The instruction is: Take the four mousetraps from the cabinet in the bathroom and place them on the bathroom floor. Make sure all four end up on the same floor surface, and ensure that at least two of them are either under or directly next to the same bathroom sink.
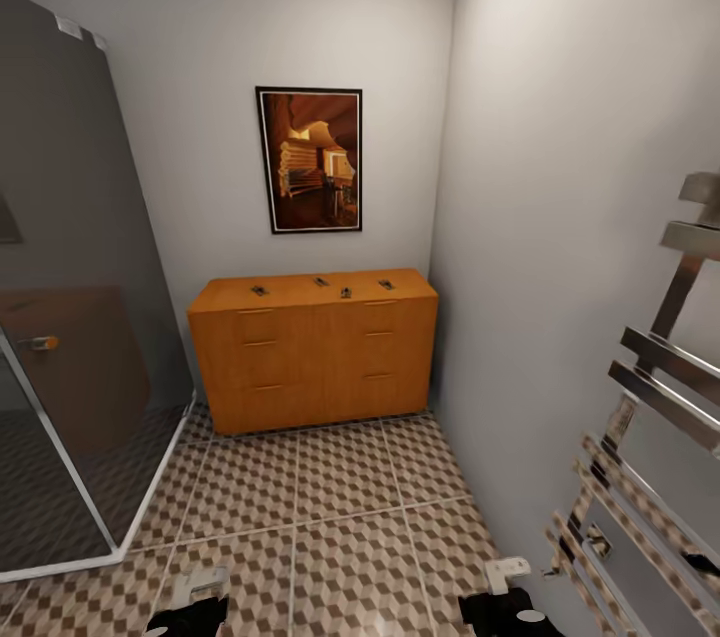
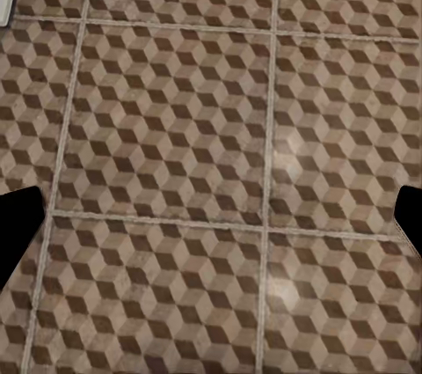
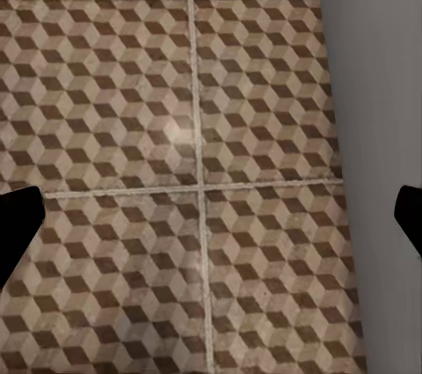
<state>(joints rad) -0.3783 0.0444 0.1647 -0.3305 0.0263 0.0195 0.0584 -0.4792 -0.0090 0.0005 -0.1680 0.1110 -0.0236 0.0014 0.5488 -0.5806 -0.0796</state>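
On the flat top of the low orange-brown wooden cabinet [image 1: 313, 347]: four tiny brown wooden mousetraps [image 1: 322, 287], none moved yet to the cube-patterned tile floor [image 1: 330, 517]. My left gripper [image 2: 211, 216] and right gripper [image 3: 211, 216]: fingers spread, empty.

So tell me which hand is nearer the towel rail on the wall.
Right. The right hand sits low beside the towel rail; the left hand is across the bathroom floor, by the shower glass.
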